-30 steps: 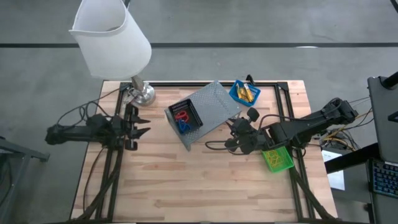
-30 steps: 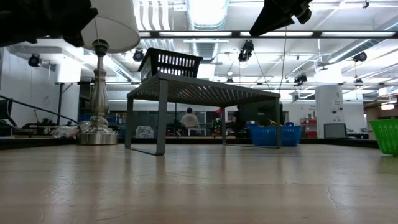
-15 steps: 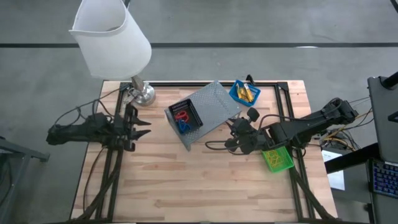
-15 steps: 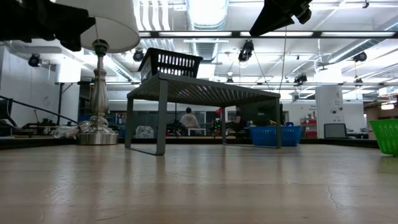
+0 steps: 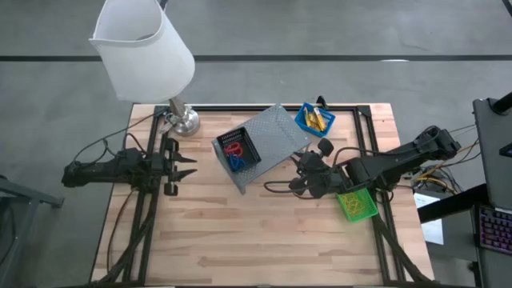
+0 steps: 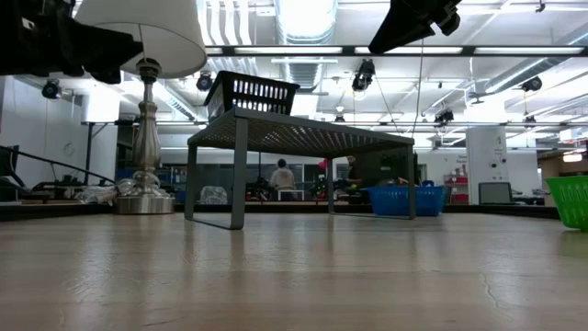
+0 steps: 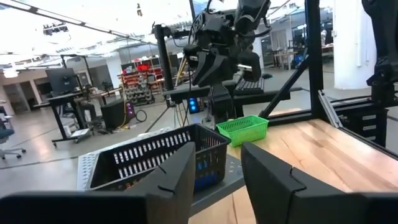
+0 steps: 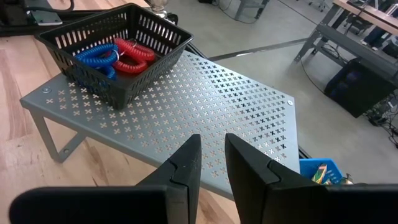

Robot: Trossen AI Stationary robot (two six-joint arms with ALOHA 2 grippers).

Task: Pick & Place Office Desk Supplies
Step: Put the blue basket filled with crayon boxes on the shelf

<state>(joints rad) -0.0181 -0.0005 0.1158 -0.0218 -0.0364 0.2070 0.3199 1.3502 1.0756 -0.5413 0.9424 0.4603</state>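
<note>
The black bin point(image 5: 238, 150) stands on a grey perforated shelf point(image 5: 276, 132) and holds red loops point(image 8: 134, 53) and blue loops point(image 8: 96, 57). A blue bin point(image 5: 314, 118) with yellow oblong pieces sits at the table's far edge. A green bin point(image 5: 356, 203) rests near the right edge. My left gripper point(image 5: 186, 165) is open, left of the shelf and above the table. In its wrist view point(image 7: 214, 177) it faces the black bin point(image 7: 155, 158). My right gripper point(image 5: 301, 173), with a narrow gap between its fingers point(image 8: 212, 165), hovers right of the shelf.
A lamp with a white shade point(image 5: 144, 48) and a metal base point(image 5: 182, 120) stands at the far left corner, just beyond my left gripper. The shelf stands on thin legs point(image 6: 237, 175). Cables trail from both arms. Bare wood fills the near half of the table point(image 5: 240, 240).
My left arm has lowered a little, with its fingers still apart. The right arm and all the bins have kept still.
</note>
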